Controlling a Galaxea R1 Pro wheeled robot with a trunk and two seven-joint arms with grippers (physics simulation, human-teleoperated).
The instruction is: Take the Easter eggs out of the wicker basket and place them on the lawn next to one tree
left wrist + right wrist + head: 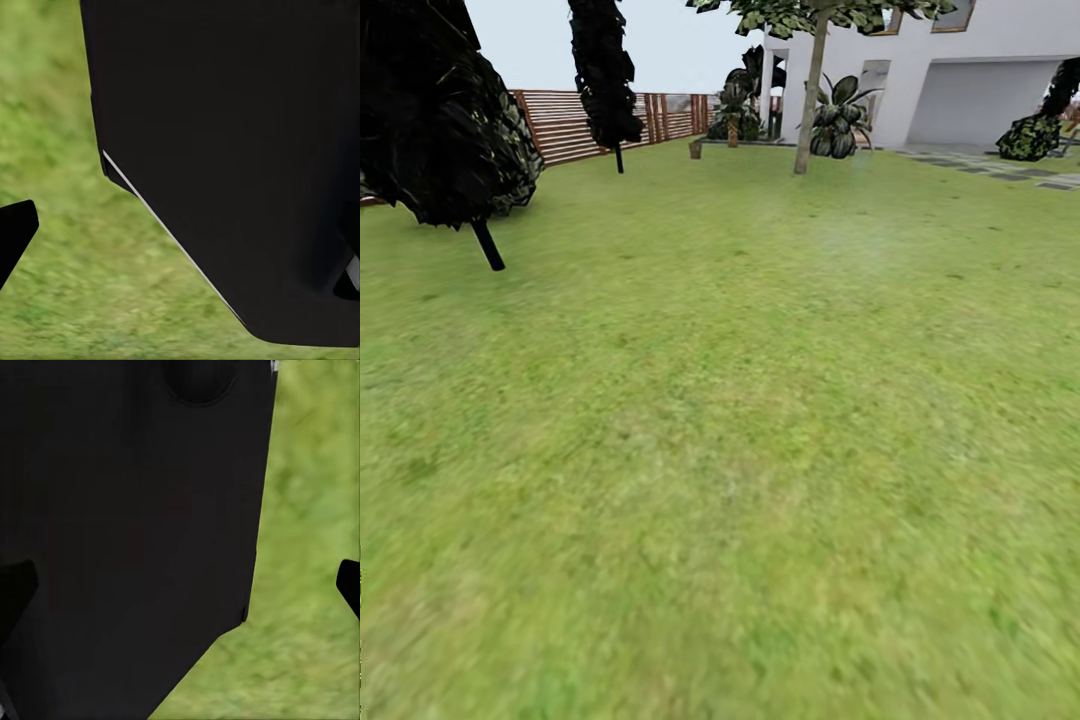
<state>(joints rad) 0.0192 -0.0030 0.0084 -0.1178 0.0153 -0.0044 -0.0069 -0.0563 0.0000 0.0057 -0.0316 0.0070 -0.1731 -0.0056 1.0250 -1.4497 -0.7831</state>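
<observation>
mottled green lawn [720,480] right up close, spreading flat toward a pale grey-brown tree [809,100] with a straight bare trunk at the far side. small brown basket [696,149] on the grass well left of that tree, too far off to tell what sits inside. beyond the tree, a white house [960,70] with a wide garage door; short palms [838,118] just right of the trunk and further left of it against the wall. grey stepping stones [1000,168] well right of the tree, a dark bush [1028,138] beside them. slatted brown fence [565,125] far left of the tree, with two thin-trunked dark-leaved trees [435,110] in front of it, one much nearer than the other.

left wrist view: black robot body [232,150] over blurred grass, one dark fingertip [15,232] at the edge; cannot tell whether these jaws are spread or pressed together.

right wrist view: much the same, black robot body and green grass, dark fingertips [349,581] at both edges, apparently apart, yet cannot tell the jaws' state for sure. no egg seen pinched.
</observation>
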